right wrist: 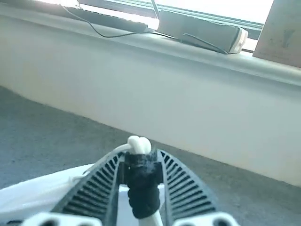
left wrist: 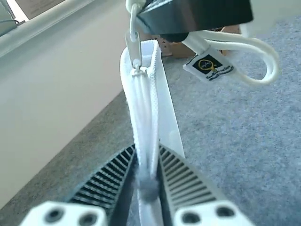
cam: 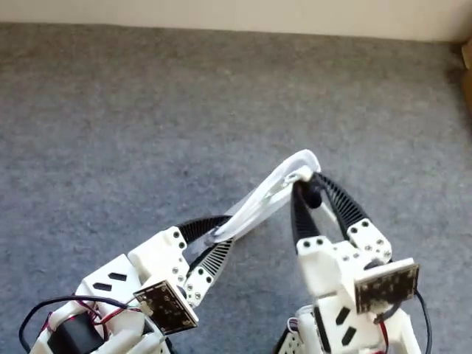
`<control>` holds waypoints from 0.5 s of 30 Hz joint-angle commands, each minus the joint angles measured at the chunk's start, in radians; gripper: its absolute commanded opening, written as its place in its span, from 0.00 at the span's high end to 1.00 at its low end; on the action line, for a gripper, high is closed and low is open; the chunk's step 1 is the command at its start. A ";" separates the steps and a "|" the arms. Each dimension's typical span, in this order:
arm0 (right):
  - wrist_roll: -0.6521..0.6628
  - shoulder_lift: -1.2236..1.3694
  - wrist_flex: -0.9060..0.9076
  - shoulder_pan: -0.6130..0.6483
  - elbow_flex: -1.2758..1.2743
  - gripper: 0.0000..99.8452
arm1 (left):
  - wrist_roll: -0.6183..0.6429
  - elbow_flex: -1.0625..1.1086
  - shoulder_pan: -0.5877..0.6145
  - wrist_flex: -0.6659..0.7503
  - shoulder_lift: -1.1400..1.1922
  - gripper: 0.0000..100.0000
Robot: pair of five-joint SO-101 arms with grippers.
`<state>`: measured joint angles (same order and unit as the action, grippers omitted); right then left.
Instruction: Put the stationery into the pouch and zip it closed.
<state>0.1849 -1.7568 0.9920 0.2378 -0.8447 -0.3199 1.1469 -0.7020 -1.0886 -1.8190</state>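
Observation:
A white pouch (cam: 258,203) hangs in the air between both arms, above the grey carpet (cam: 110,125). My left gripper (cam: 214,237) is shut on its near end; in the left wrist view the pouch (left wrist: 157,108) stands up from the gripper (left wrist: 148,186) with its zipper teeth closed along the edge. My right gripper (cam: 308,190) is shut at the far end on a black pull piece (right wrist: 141,176) with a white cord (right wrist: 139,142). The metal zipper slider (left wrist: 134,44) sits at that far end, with a white cord loop (left wrist: 251,54) and a small tag (left wrist: 209,66) beside it.
Grey carpet covers the floor all around. A pale wall (cam: 236,15) runs along the far side. A cardboard box (left wrist: 176,47) stands near the wall. A sill (right wrist: 141,42) above the wall carries cables and a white block (right wrist: 202,29).

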 commanded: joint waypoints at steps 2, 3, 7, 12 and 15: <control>-0.008 0.127 -0.090 -0.117 0.041 0.99 | -0.009 -0.030 -0.002 -0.026 -0.005 1.00; -0.008 0.156 -0.099 -0.136 0.041 0.99 | -0.009 -0.030 -0.002 -0.026 -0.005 1.00; 0.002 0.249 -0.127 -0.196 0.041 0.99 | -0.009 -0.031 -0.002 -0.026 -0.005 1.00; 0.075 0.334 -0.133 -0.277 0.041 0.99 | -0.009 -0.035 -0.002 -0.038 -0.007 1.00; 0.115 0.371 -0.133 -0.318 0.041 0.99 | -0.009 -0.035 -0.002 -0.038 -0.007 1.00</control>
<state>0.2585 -1.4377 0.9014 -0.0046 -0.8431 -0.3199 1.1454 -0.7020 -1.0994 -1.8190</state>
